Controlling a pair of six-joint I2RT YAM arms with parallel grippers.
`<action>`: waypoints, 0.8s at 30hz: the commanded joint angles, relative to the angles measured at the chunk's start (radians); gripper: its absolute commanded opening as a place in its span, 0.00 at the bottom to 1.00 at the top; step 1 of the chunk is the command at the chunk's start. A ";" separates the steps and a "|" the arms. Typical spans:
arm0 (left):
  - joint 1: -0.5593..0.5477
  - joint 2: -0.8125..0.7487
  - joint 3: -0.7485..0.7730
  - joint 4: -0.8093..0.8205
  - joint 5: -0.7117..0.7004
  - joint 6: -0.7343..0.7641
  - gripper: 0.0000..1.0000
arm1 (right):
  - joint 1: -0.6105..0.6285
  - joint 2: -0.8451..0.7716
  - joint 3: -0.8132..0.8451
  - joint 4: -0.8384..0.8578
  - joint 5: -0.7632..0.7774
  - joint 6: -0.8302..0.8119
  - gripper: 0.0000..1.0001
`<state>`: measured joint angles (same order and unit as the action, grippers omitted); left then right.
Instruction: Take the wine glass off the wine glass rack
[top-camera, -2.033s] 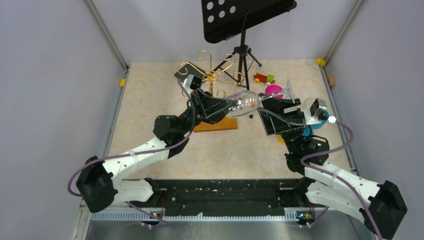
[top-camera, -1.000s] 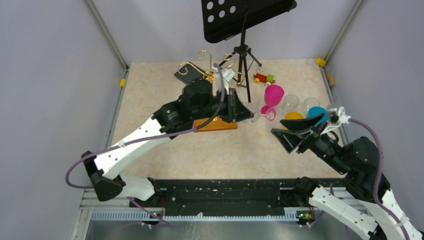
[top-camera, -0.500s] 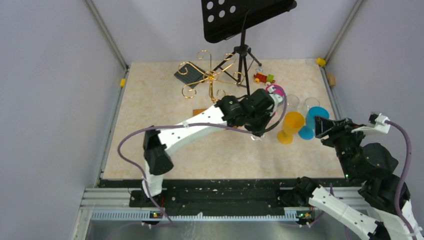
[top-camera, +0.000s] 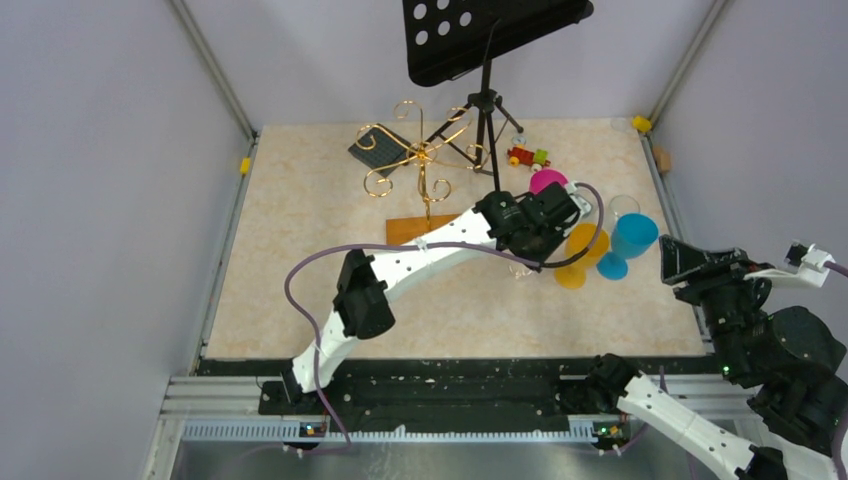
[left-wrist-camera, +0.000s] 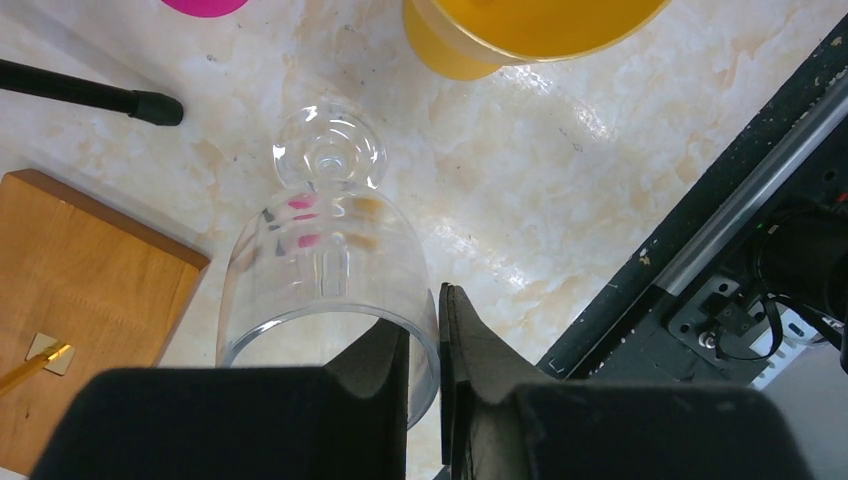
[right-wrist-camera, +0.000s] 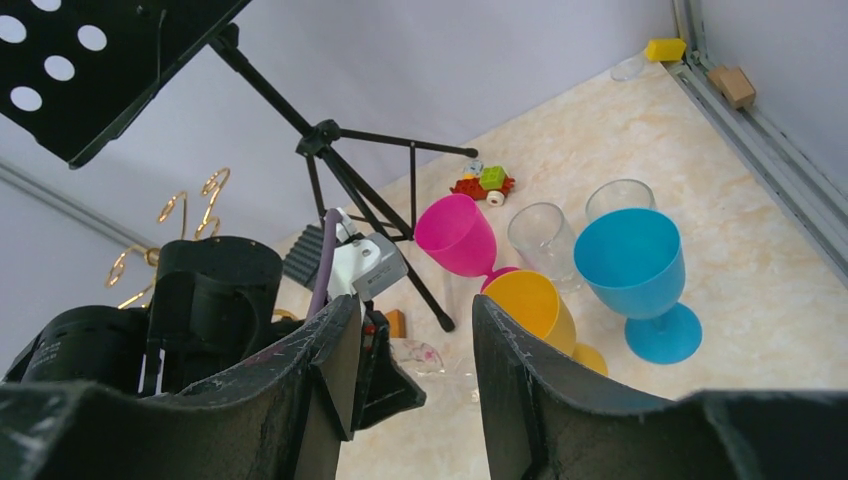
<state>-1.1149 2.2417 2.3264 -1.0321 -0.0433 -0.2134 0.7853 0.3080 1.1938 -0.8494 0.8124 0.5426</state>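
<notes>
Near the middle of the table (top-camera: 300, 220), a little toward 3 o'clock, my left claw (left-wrist-camera: 422, 322) is pinching the rim of the clear wine glass (left-wrist-camera: 325, 250). One finger is inside the cup part and one is outside. The thin glass wall is squeezed tight between them. The glass stands upright under the claw with its round foot down. I cannot tell if the foot touches the table.

The glass is off the wine glass rack (top-camera: 424, 165). The rack stands at about 10 o'clock from the glass, with gold curly wires going up from its wooden base (left-wrist-camera: 90, 260). From my left wrist camera, a corner of that base lies near the glass, at 9 o'clock.

An orange goblet (top-camera: 583, 243) stands just beside the left claw at 3 o'clock. A blue goblet (top-camera: 633, 236) comes next, on the same side. A pink goblet (top-camera: 547, 181) is at 12 o'clock from the claw. The black music stand (top-camera: 487, 100) is at the far side of the table.

My right claw (right-wrist-camera: 415, 320) hangs over the table's edge at 4 o'clock, well apart from the glass. Its fingers are partly spread with nothing between them.
</notes>
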 joint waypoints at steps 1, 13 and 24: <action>0.001 0.009 0.043 0.021 0.020 0.046 0.00 | 0.009 -0.021 0.011 -0.030 0.011 -0.007 0.46; 0.001 0.013 0.030 0.044 0.123 0.103 0.00 | 0.008 -0.034 -0.037 0.006 -0.022 0.008 0.46; 0.004 0.031 0.057 0.097 0.052 0.114 0.16 | 0.008 -0.038 -0.025 -0.001 -0.047 0.034 0.46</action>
<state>-1.1145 2.2677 2.3337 -0.9932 0.0319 -0.1184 0.7853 0.2756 1.1576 -0.8604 0.7826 0.5644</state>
